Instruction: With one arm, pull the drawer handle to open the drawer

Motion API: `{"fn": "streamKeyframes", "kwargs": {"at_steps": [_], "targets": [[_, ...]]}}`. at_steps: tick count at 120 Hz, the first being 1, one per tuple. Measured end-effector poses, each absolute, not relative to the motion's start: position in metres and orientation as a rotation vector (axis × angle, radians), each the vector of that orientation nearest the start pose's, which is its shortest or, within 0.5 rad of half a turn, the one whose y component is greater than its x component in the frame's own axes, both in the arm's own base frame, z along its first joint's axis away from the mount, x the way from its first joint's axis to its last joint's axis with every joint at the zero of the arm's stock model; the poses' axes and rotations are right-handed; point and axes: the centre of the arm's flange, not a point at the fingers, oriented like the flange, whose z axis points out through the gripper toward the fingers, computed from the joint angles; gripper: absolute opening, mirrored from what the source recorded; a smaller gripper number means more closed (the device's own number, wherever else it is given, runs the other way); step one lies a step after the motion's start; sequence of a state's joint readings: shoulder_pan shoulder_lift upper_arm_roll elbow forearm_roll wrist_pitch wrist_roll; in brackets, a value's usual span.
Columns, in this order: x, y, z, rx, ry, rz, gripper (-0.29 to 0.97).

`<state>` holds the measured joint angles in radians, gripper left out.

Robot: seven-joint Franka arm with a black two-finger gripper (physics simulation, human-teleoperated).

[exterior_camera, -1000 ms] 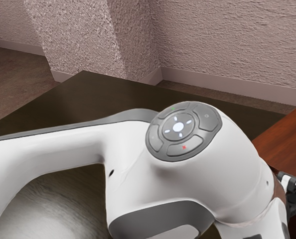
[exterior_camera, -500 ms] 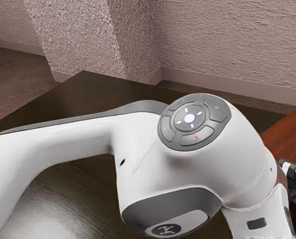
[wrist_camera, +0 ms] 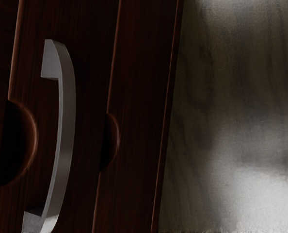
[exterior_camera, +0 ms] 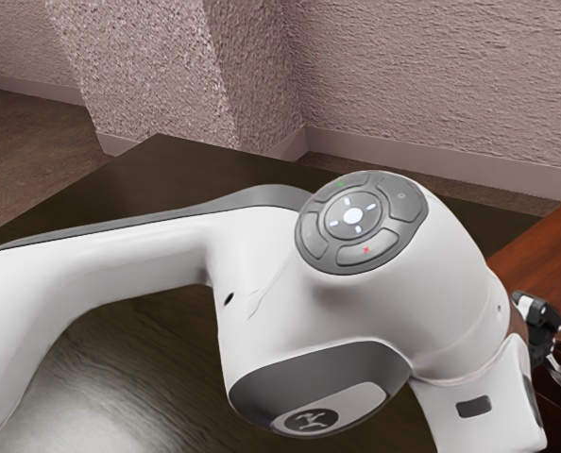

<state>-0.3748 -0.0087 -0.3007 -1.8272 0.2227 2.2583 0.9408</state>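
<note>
Rolled slightly since earlier, arm [exterior_camera: 120, 274] hovers by silver drawer handle [wrist_camera: 65, 121]; tool's grip cannot be told.

Your backdrop: a textured room corner with a dark table in front.

You see rough, pinkish-grey stucco walls [exterior_camera: 432, 75] meeting in a corner, with a square pillar [exterior_camera: 148, 66] of the same finish jutting forward toward the exterior view's left. A pale baseboard [exterior_camera: 422, 156] runs along their foot, above a brown floor [exterior_camera: 25, 142]. In front lies a dark wooden table [exterior_camera: 167, 189], its grain catching a soft whitish sheen [exterior_camera: 82, 377] near you; the wrist view shows that same pale glare.
</note>
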Motion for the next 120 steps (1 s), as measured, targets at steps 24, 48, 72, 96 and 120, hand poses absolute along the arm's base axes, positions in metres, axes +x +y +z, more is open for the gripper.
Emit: {"fn": "streamKeyframes", "kwargs": {"at_steps": [24, 48, 72, 96, 120], "targets": [[0.468, -0.372, 0.574, -1.838, 2.148, -0.581, 0.68], [0.463, -0.379, 0.574, -1.824, 2.163, -0.583, 0.68], [0.462, -0.395, 0.564, -1.801, 2.199, -0.574, 0.68], [0.453, -0.422, 0.561, -1.744, 2.247, -0.585, 0.68], [0.460, -0.418, 0.572, -1.747, 2.226, -0.606, 0.68]]}}
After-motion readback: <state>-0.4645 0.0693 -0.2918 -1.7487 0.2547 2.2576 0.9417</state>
